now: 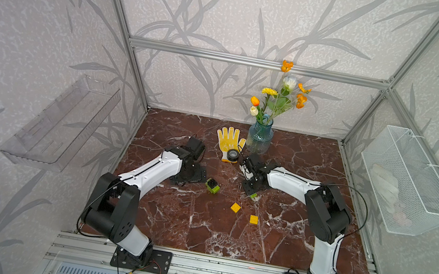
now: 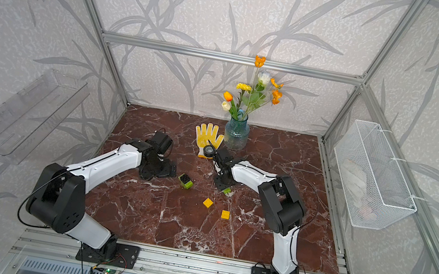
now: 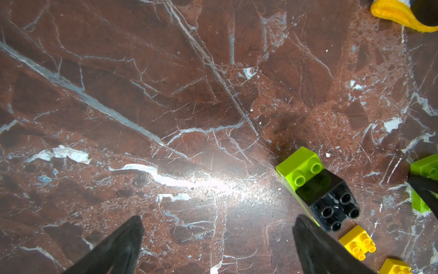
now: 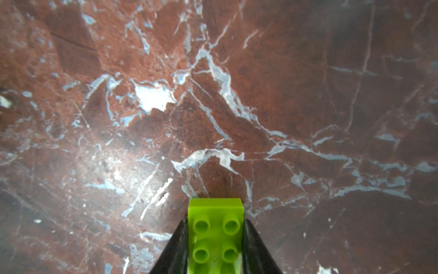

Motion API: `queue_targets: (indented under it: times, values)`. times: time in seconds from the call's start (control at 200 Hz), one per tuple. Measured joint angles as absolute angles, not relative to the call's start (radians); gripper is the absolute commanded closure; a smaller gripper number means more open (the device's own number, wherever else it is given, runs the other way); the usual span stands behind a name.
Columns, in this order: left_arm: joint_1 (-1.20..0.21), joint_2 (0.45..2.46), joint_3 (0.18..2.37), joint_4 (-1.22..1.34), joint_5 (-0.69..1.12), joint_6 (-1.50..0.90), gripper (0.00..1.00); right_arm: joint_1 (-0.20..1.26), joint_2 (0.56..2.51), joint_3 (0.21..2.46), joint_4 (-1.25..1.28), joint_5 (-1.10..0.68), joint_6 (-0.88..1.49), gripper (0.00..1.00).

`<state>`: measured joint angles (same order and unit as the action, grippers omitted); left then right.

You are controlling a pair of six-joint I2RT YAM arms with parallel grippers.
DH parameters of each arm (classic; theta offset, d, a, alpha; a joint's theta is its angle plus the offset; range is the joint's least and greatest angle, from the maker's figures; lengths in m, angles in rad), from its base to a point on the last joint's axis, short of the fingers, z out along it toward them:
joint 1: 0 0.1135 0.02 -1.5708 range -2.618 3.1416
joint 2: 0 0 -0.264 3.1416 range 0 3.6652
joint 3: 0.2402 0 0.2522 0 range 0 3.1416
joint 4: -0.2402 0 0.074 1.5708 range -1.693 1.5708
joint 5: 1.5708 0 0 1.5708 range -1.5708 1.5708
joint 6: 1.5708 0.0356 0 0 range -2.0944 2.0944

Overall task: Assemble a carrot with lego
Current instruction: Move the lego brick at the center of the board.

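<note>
1. The right claw (image 4: 215,220) is clamping a lime-green brick (image 4: 214,206) across its narrow sides. The jaws are standing narrow and flush on both walls, and the studs are facing the wrist camera.
2. In a top view the held brick (image 1: 253,195) is sitting at or just above the bench (image 1: 195,231); I cannot tell which.
3. The left claw (image 3: 218,219) is hovering wide open and empty over bare bench, just beside the carrot cluster (image 3: 317,187).
4. The carrot cluster, a black square seated on a green base, is standing on the bench between the two arms (image 1: 212,186), apart from the held brick.
5. One yellow-orange square (image 1: 235,207) and a second yellow-orange square (image 1: 253,219) are lying loose nearer the front, apart from each other.
6. Judgement: the step in hand is carrying the held brick to the cluster. The grip is looking centred, so a straight lift before any sideways travel should be keeping it from twisting.
7. Advice: have the left claw bracing the cluster's green base before pressing, line the studs up squarely, and push straight down. The polished bench is likely letting an unbraced cluster skid.
</note>
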<state>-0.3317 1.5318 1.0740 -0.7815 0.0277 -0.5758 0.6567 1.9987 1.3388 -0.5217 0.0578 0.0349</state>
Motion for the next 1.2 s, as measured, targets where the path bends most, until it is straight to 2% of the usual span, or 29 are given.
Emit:
queue_targets:
  times: [0.4, 0.895, 1.03, 1.134, 1.199]
  values:
    - [-0.332, 1.504, 1.048, -0.8, 0.028, -0.576, 0.0, 0.773, 1.956, 1.27, -0.472, 0.113, -0.028, 0.8]
    - [-0.345, 1.46, 1.017, -0.831, 0.049, -0.575, 0.0, 0.935, 1.835, 1.123, -0.488, -0.036, -0.077, 0.79]
    - [-0.371, 1.46, 1.003, -0.838, 0.058, -0.575, 0.0, 0.967, 1.822, 1.109, -0.491, -0.053, -0.081, 0.67]
    - [-0.395, 1.46, 0.989, -0.838, 0.067, -0.57, 0.0, 0.966, 1.776, 1.065, -0.485, -0.032, -0.051, 0.38]
    - [-0.413, 1.46, 0.976, -0.838, 0.076, -0.562, 0.0, 0.962, 1.719, 1.031, -0.483, -0.019, -0.027, 0.29]
